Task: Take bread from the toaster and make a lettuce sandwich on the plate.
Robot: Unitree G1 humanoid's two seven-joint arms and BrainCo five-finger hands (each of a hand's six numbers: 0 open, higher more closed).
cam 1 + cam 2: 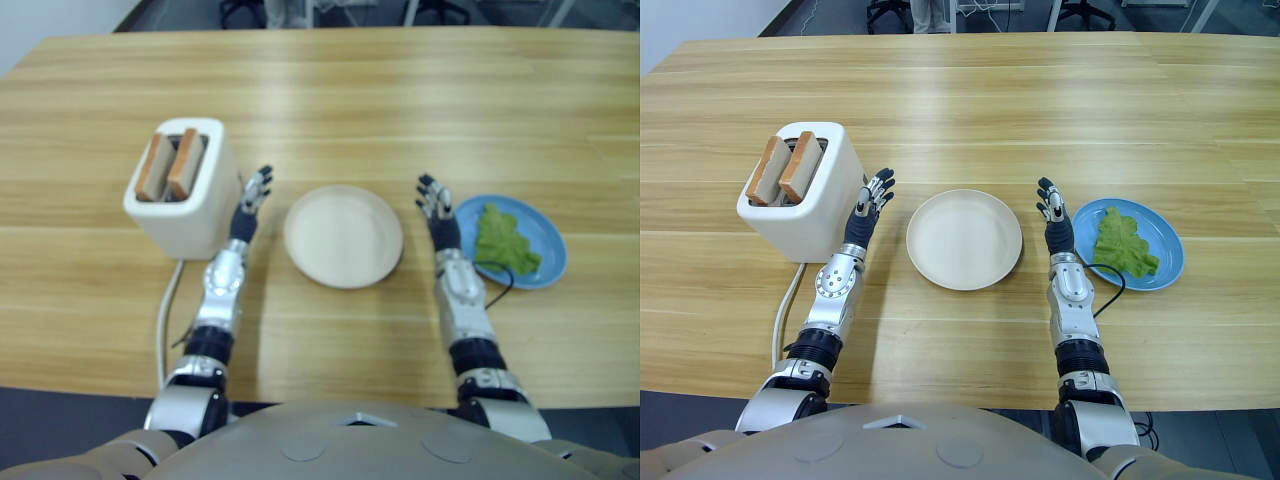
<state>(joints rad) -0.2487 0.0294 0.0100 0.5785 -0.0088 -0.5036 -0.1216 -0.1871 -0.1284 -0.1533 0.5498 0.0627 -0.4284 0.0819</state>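
A white toaster [190,210] stands on the left of the wooden table with two brown bread slices [170,165] upright in its slots. In the middle lies an empty cream plate [343,236]. A green lettuce leaf [503,240] rests on a blue plate [548,238] at the right. My left hand [253,201] hovers open just right of the toaster, fingers stretched forward. My right hand [436,206] is open too, between the cream plate and the blue plate, holding nothing.
The toaster's white cord [166,320] runs back toward the table's near edge. A thin black cable [497,295] curls beside my right forearm near the blue plate. Broad bare wood [400,100] stretches beyond the plates.
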